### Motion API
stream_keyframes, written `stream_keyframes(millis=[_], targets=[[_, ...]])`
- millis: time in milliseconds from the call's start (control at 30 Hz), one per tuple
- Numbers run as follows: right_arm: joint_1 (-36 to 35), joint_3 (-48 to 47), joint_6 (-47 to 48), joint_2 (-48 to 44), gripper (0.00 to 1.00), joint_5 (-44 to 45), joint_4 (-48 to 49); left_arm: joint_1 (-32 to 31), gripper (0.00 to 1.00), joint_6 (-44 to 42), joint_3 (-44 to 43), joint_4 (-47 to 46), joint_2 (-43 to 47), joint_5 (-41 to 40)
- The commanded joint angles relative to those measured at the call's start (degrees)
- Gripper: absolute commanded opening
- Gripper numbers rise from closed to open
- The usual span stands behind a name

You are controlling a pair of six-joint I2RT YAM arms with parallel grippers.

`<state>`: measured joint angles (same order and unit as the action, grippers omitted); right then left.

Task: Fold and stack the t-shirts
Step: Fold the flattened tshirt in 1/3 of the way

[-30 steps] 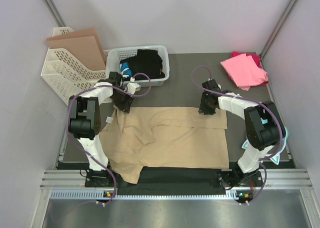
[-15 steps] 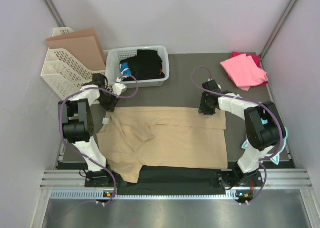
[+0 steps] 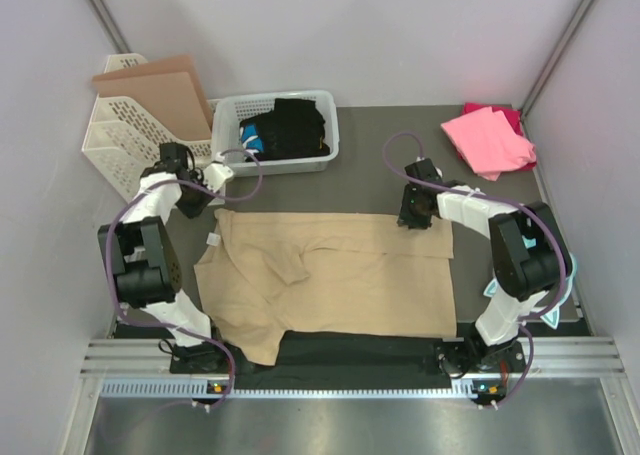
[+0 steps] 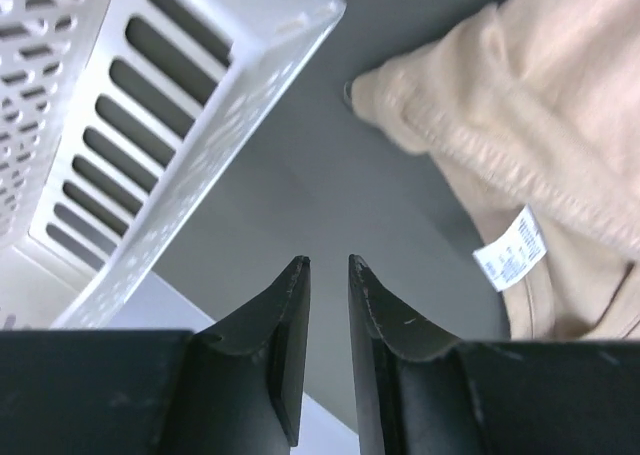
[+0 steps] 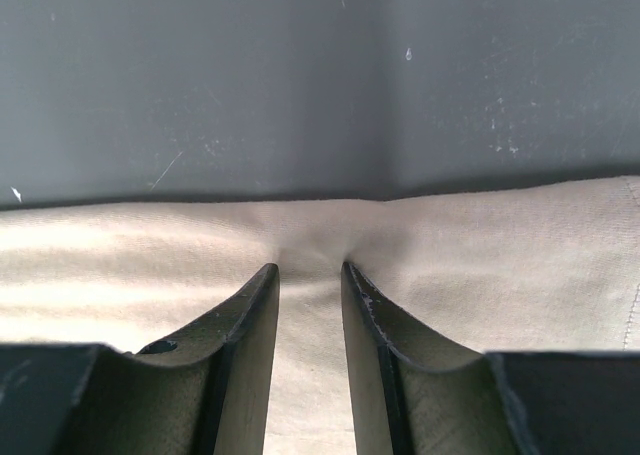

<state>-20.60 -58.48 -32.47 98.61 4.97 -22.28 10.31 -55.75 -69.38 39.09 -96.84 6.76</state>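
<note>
tan t-shirt (image 3: 350, 275): spread, rumpled at left | right gripper (image 5: 308, 267): parted, resting near its edge | left gripper (image 4: 328, 261): slightly parted, empty

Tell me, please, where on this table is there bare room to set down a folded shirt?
The widest bare mat lies between the white basket and the pink t-shirts, beyond the tan t-shirt. A thin strip runs between the basket and the tan t-shirt. The left side is crowded by the file trays and the left gripper.
</note>
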Motion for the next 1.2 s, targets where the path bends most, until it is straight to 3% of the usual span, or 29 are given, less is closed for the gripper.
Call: stream_keyframes(millis=[0, 133, 200, 333, 433, 667, 833, 1167], targets=[[1.4, 1.4, 2.2, 0.3, 0.33, 2.1, -1.8, 1.8, 0.27, -1.1, -3.5, 4.1, 2.8, 1.6], [2.1, -0.1, 2.9, 1.1, 0.33, 2.7, -2.3, 0.2, 0.31, 1.6, -9.4, 16.0, 4.5, 15.7], [2.4, -0.8, 3.2, 1.8, 0.33, 2.8, -2.5, -2.4, 0.33, 3.7, -9.5, 18.5, 5.6, 17.9], [2.9, -2.9, 3.6, 4.0, 0.33, 2.8, -3.2, -14.3, 0.33, 8.5, -3.3, 15.9, 8.3, 17.7], [3.2, -3.6, 3.6, 4.5, 0.32, 2.8, -3.5, -19.3, 0.33, 12.1, 0.4, 11.4, 7.2, 17.3], [4.2, -3.4, 4.2, 4.8, 0.32, 3.7, -3.8, -17.3, 0.29, 13.7, -3.2, 10.4, -4.2, 14.1], [6.1, -3.9, 4.5, 7.2, 0.32, 5.4, -4.6, -14.0, 0.29, 12.5, -5.3, 10.7, -5.9, 13.6], [10.8, -6.3, 5.0, 7.5, 0.31, 7.7, -7.3, -13.6, 0.29, 12.5, -8.5, 11.5, -5.6, 14.9]])
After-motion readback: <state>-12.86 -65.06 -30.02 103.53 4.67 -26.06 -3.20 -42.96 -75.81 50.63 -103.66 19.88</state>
